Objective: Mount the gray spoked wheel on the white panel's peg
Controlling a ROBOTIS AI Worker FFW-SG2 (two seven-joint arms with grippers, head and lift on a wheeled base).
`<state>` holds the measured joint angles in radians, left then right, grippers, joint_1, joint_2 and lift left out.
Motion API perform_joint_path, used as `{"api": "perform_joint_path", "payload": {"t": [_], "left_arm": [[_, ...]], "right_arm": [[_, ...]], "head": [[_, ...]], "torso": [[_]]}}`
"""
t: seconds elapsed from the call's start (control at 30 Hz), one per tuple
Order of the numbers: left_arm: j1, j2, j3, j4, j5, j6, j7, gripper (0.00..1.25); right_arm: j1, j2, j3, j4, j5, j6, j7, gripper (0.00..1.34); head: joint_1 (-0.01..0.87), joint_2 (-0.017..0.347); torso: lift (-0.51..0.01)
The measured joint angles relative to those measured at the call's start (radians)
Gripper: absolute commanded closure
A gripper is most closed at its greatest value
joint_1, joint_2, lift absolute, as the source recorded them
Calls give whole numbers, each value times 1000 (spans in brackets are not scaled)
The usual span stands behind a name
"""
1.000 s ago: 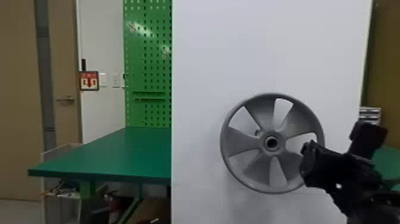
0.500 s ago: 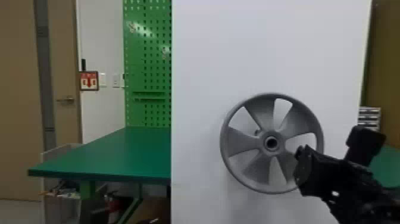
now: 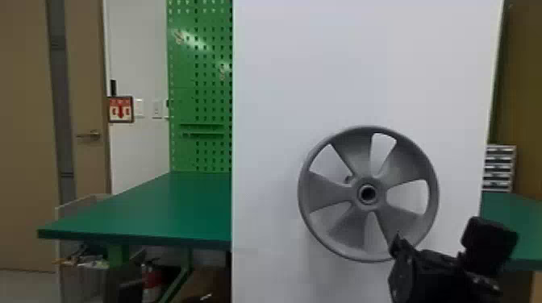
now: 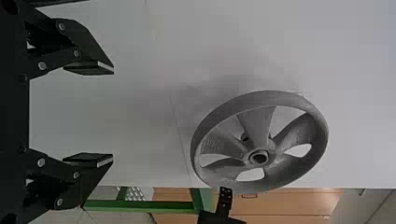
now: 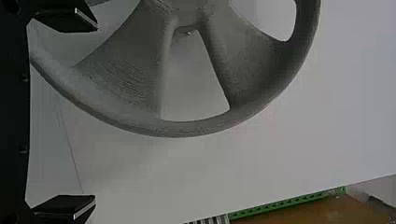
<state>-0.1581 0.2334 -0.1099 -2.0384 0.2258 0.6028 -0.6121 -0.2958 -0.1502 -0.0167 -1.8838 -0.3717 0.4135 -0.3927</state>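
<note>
The gray, broad-spoked wheel (image 3: 322, 191) is standing upright against the tall white panel (image 3: 342, 60), seemingly hanging by its round central hub (image 3: 357, 198); how deeply the peg is seating, one cannot tell. The black two-fingered right gripper (image 5: 95, 114) is hovering by the rim, fingers apart and clamping nothing; the matching left gripper (image 4: 113, 114) is waiting away from the wheel, also spread. Mounting is apparently finishing, so the next move is probably calling for backing clear without snagging the rim, or nudging the hub inward.
</note>
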Motion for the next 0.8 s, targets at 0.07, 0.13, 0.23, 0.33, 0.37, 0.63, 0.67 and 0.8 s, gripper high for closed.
{"api": "perform_joint_path", "payload": {"t": [0.07, 0.13, 0.23, 0.33, 0.37, 0.63, 0.67, 0.8], "left_arm": [[0, 0, 2, -1, 0, 0, 0, 572], [-2, -1, 4, -3, 0, 0, 0, 572], [-3, -2, 6, -4, 0, 0, 0, 572], [-4, -2, 7, -5, 0, 0, 0, 572], [-5, -2, 8, -5, 0, 0, 0, 572], [-6, -3, 15, -6, 0, 0, 0, 556], [-6, -3, 16, -6, 0, 0, 0, 552], [-6, -6, 21, -6, -2, -1, 0, 536]], "right_arm": [[29, 0, 13, -1, 22, -33, 0, -2], [55, 2, 26, 0, 45, -66, 0, -2], [88, 3, 44, 11, 76, -109, 1, -2], [117, 4, 57, 26, 93, -148, 8, -2], [129, 6, 62, 35, 97, -165, 17, -2], [198, 31, 77, 101, 142, -229, 60, -2], [207, 35, 79, 111, 148, -234, 61, -2], [235, 51, 87, 156, 165, -274, 62, -2]], "head": [[123, -8], [123, -8], [123, -8], [123, -8], [123, -8], [123, -8], [123, -8], [123, -8]], "torso": [[-401], [-401], [-401], [-401], [-401], [-401], [-401], [-401]]}}
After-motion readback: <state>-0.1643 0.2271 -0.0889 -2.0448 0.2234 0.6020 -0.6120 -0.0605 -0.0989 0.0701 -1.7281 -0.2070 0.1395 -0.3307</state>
